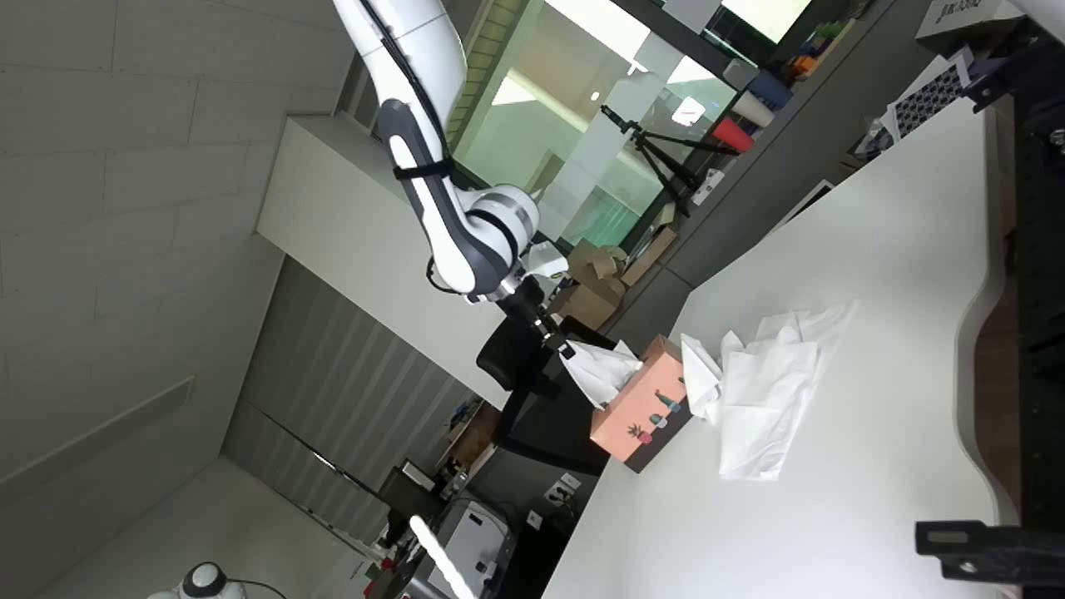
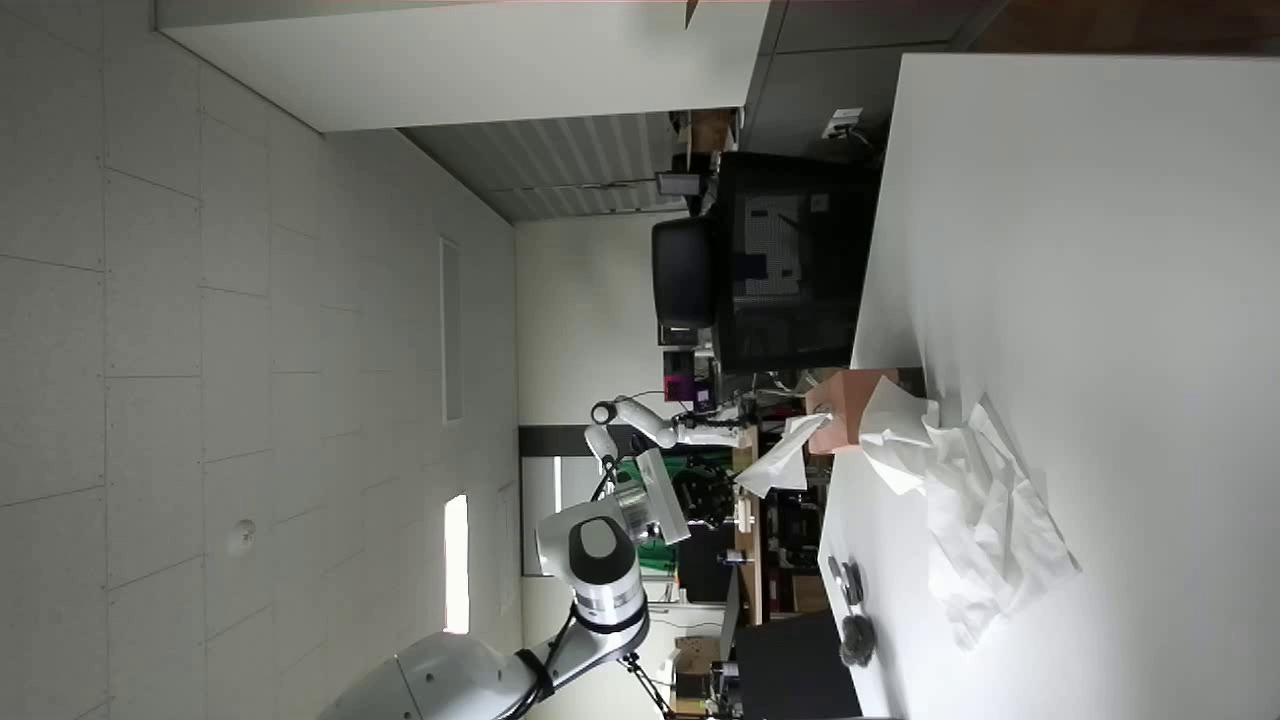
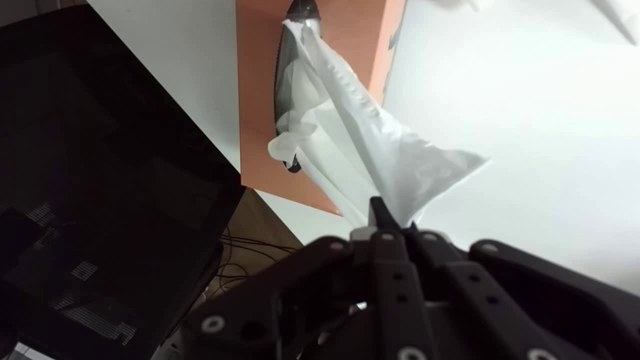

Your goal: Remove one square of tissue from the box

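Gripper (image 3: 397, 222) pinching the square of tissue (image 3: 395, 160) above the box (image 1: 642, 401), tissue's far end at the slot (image 3: 285, 57), box on the white table (image 1: 882, 433), loose tissues (image 1: 767, 399) right of the box.

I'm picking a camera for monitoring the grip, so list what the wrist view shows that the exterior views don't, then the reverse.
Only the wrist view: the dark slot in the top of the box, seen from above along its length.

Only the exterior views: the robot's white arm, the pile of loose tissues in full (the wrist view catches only parts), and, in an exterior view, a black tripod.

Both: the box, the white table, and the square of tissue running from box to gripper, which is closed on it.
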